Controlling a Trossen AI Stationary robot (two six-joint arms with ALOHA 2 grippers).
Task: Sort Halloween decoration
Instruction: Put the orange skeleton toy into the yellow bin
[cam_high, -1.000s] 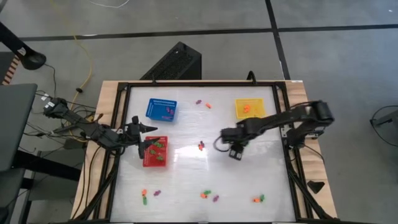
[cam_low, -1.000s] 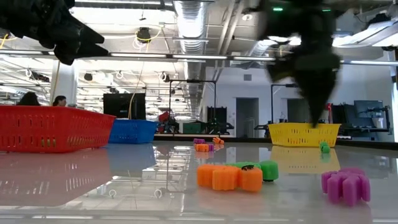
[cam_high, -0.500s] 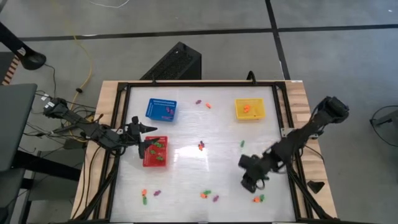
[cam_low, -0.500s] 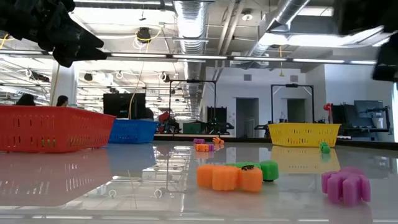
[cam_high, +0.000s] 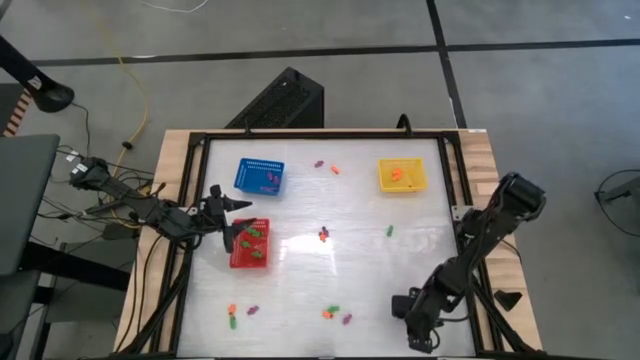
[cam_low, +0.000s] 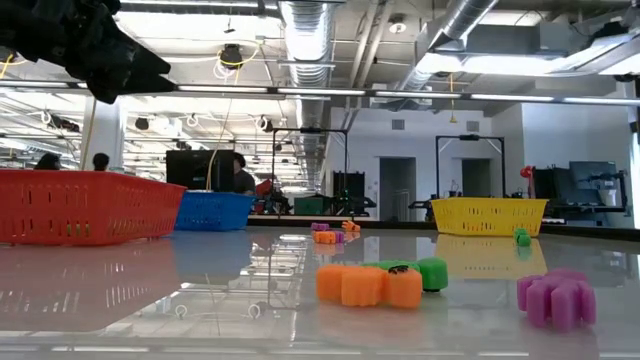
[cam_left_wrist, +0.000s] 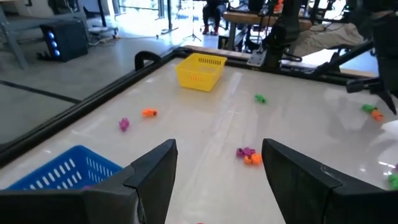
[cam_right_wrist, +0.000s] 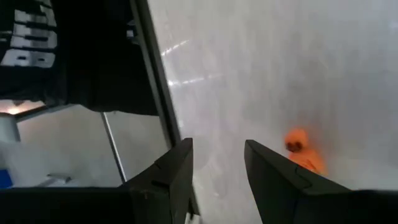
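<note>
Reaching for the table's (cam_high: 300, 290) near right corner, our right gripper (cam_high: 418, 322) hangs low just beside an orange trinket (cam_right_wrist: 300, 151); its fingers are apart w/ nothing between them. The left gripper (cam_high: 235, 205), spread wide and empty, waits over the red basket (cam_high: 249, 256).

Trinkets lie scattered relative to the red basket: an orange/purple pair (cam_high: 323, 235) just to its right at mid-table, a green one (cam_high: 390, 231) farther right, more along the near edge below it, two at the far side betw. the blue basket (cam_high: 259, 177) and yellow basket (cam_high: 402, 175).

Risks, as we judge them: the target sits so near the rail (cam_right_wrist: 158, 93) that a finger could strike the frame, or nudge the tiny piece off the edge. The slick, glossy top would let it skid from closing fingers. A grab off-centre may pinch air.
</note>
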